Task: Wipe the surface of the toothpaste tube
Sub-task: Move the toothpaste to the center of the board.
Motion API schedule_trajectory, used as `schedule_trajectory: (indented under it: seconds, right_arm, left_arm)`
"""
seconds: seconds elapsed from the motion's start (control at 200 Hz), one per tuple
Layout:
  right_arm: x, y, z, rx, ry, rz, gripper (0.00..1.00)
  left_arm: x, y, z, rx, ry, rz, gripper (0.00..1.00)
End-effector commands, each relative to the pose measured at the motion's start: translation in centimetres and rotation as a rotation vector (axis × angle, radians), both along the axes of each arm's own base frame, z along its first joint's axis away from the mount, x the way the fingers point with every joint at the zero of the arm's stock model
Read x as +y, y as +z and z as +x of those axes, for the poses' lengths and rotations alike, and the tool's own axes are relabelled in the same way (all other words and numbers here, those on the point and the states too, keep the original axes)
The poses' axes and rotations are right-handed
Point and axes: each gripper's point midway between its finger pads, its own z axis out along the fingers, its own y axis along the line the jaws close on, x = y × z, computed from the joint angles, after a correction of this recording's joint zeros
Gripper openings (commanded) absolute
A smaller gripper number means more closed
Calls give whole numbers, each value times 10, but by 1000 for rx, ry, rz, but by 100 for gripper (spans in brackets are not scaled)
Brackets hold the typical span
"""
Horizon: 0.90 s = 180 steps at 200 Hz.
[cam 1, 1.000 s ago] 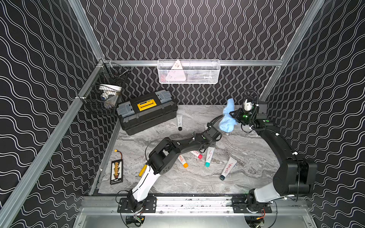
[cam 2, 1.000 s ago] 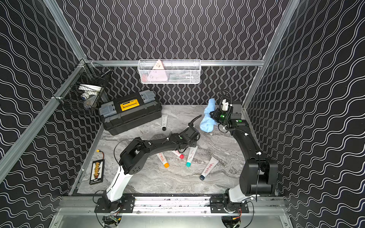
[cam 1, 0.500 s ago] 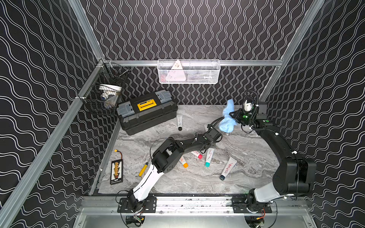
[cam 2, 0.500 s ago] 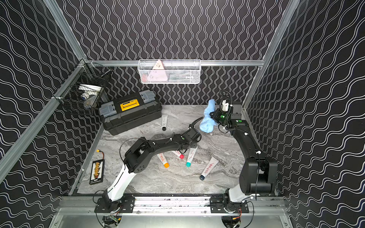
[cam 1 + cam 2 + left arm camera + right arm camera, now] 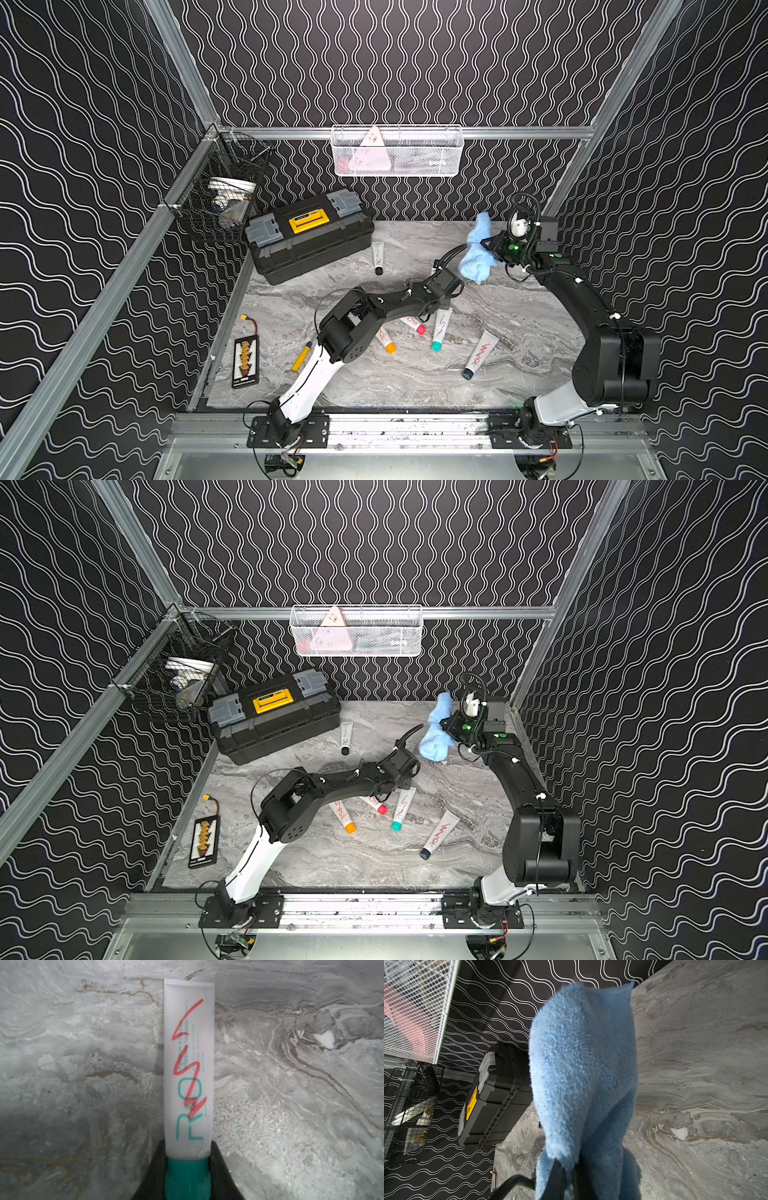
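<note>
The left gripper (image 5: 188, 1153) is clamped on the teal-capped end of the toothpaste tube (image 5: 189, 1059). The tube lies on the marble bench (image 5: 374, 374) near its middle, just beside a red-capped tube (image 5: 415, 326), and its white body is scrawled with red marker. The right gripper (image 5: 569, 1176) is pinched on a blue cloth (image 5: 478, 249), held up near the bench's back right, apart from the toothpaste tube.

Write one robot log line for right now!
left gripper: shut on white teal-capped toothpaste tube | right gripper: shut on fluffy blue cloth | tube: red scribble showing, no cloth on it
</note>
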Motion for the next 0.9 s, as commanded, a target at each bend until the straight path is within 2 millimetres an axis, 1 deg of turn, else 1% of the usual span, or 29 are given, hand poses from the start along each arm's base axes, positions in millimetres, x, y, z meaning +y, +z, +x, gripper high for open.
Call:
schedule_trajectory:
  seconds: [0.0, 0.075, 0.23, 0.4, 0.53, 0.635, 0.706, 0.771, 0.896]
  right_arm:
    - [6, 1, 7, -33, 19, 37, 0]
    - [11, -3, 9, -27, 44, 58, 0]
    - [13, -11, 12, -19, 58, 60, 0]
    - [19, -18, 15, 2, 79, 59, 0]
    - [25, -27, 18, 37, 97, 36, 0]
    - [30, -33, 22, 60, 113, 19, 0]
    - [34, -38, 24, 71, 124, 17, 0]
    - [38, -42, 26, 87, 135, 23, 0]
    - [50, -48, 29, 110, 167, 7, 0]
  left_arm:
    - [3, 8, 0, -30, -70, 3, 18]
    - [5, 13, -1, -41, -98, -25, 17]
    - [15, 19, -4, -50, -150, -37, 17]
    - [37, 15, -10, -27, -182, -43, 18]
    - [58, 19, -13, -31, -176, -60, 18]
    - [71, 20, -14, -26, -183, -87, 18]
    - [75, 24, -15, -34, -216, -117, 18]
    - [80, 27, -14, -58, -233, -103, 18]
    - [87, 24, -11, -68, -261, -99, 18]
